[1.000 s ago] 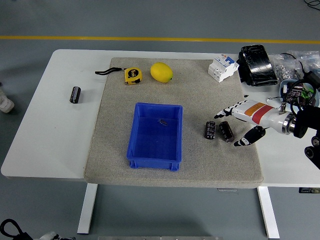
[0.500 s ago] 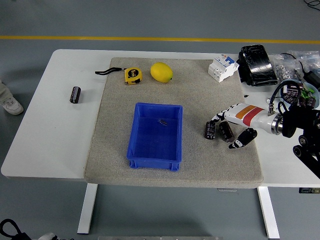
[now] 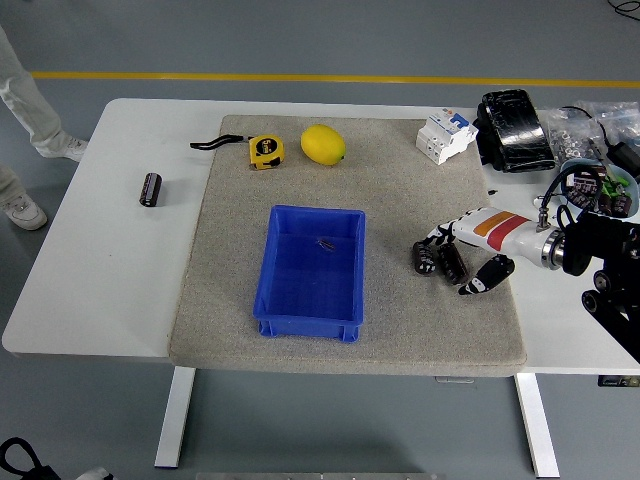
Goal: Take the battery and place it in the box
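Right robot hand at two batteries beside the blue box.

Nearest, the blue box [image 3: 310, 272] sits mid-mat on the grey mat [image 3: 400, 330]. At its 3 o'clock lie two batteries [image 3: 438, 260], side by side; the right robot hand [image 3: 468, 255] reaches in from 3 o'clock, fingers spread around them, thumb low, nothing lifted; whether it touches them I cannot tell. A third battery [image 3: 150, 189] lies on the bare tabletop [image 3: 90, 290] at 9 o'clock. Farther off: tape measure [image 3: 265, 151], lemon [image 3: 323, 144], circuit breaker [image 3: 445, 135].
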Robot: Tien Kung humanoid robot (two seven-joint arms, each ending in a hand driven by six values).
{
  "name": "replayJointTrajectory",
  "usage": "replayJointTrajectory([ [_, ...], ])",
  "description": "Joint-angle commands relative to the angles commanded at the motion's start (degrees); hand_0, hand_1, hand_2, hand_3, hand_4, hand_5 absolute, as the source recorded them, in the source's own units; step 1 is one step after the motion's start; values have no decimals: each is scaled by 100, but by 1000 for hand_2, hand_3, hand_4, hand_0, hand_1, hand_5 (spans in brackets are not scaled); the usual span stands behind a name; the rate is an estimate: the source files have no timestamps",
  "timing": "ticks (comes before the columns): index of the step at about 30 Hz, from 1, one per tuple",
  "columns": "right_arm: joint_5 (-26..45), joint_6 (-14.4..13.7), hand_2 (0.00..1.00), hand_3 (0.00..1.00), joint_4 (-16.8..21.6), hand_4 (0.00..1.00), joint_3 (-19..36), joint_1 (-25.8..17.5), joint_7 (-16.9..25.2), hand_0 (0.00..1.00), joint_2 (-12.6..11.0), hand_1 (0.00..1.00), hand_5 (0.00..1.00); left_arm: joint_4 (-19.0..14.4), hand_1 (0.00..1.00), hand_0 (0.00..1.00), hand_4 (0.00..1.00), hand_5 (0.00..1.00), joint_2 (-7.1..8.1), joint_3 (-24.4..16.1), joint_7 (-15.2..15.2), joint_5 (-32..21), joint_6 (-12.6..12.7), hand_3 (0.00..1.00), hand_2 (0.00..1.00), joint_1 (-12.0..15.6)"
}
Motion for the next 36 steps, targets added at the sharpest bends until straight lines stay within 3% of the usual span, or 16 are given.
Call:
replayJointTrajectory([
  [3, 59, -87, 682, 761, -70, 998, 60, 7, 8, 711, 8, 638, 163, -1, 561, 592, 719, 690, -1, 16, -11, -11, 3, 714, 597, -14],
  [4, 68, -98, 573, 678, -82, 927, 68, 10, 13, 630, 6, 569, 125, 1, 560, 591, 719, 690, -2, 15, -14, -14, 5, 714, 592, -16],
  [9, 130, -134, 573, 678, -125, 927, 97, 13, 56, 630, -7, 569, 125, 4, 560, 591, 719, 690, -6, 43, -28, -43, 10, 714, 592, -38],
  [10, 139, -134, 520, 571, -128, 823, 99, 11, 60, 578, -7, 501, 49, 5, 561, 591, 719, 692, -8, 43, -30, -45, 12, 714, 592, -39],
  [36, 135, -63, 509, 550, -256, 770, 145, 6, -7, 548, 51, 489, 20, 2, 566, 599, 717, 692, -30, 134, -58, -130, 5, 714, 600, -92],
])
